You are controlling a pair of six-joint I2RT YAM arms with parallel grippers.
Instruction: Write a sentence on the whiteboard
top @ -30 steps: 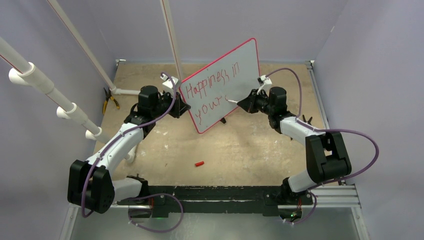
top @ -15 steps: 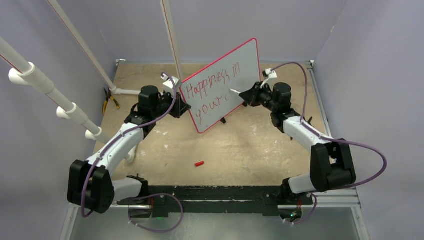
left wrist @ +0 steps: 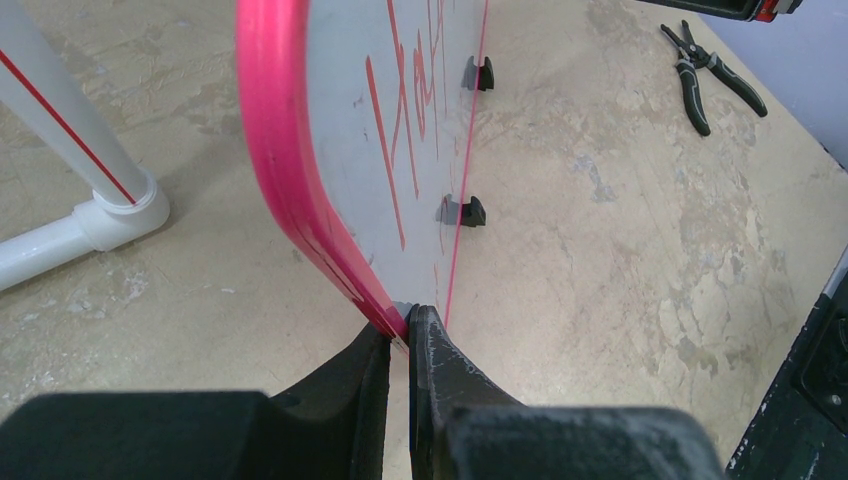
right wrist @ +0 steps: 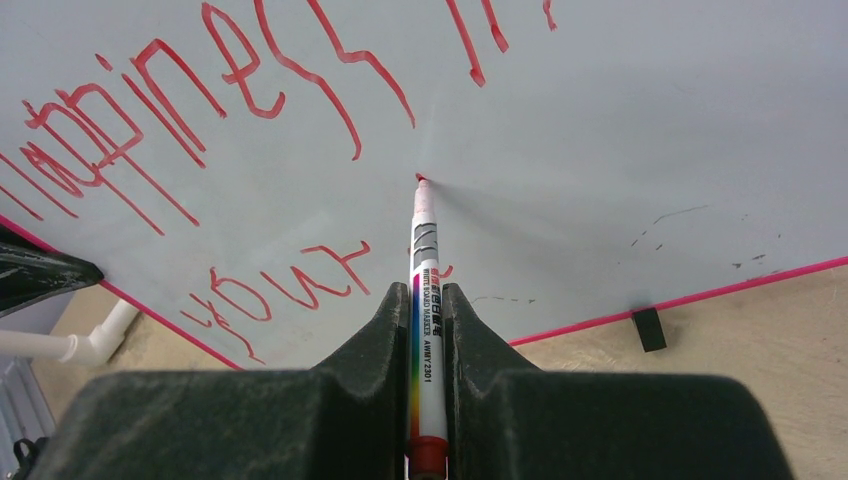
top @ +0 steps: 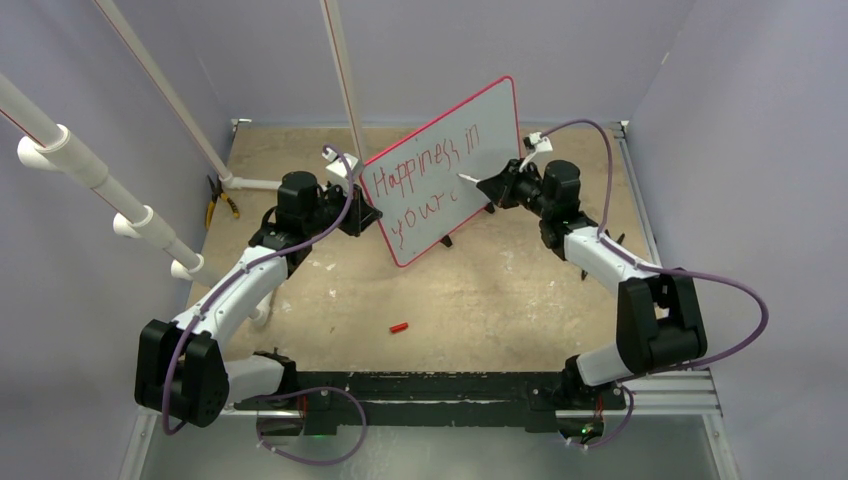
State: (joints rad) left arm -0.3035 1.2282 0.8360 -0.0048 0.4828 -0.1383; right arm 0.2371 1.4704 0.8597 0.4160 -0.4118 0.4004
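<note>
Firmly pinched in left jaws, whiteboard (top: 485, 125) rim, right jaws clamping marker (right wrist: 424, 290), tip touching its surface

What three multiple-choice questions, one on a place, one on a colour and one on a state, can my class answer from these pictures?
1. Where do the pliers lie?
A. On the table, beside the white pipe
B. On a shelf
C. In a box

2. What colour is the writing?
A. Blue
B. Red
C. Black

3. How is the right pincer?
A. Open, empty
B. Shut on the pliers
C. Shut on the marker

Answers:
1 A: the pliers rest on the table by the pipe at the far left.
2 B: the letters on the whiteboard are red.
3 C: its jaws clamp the marker.
</note>
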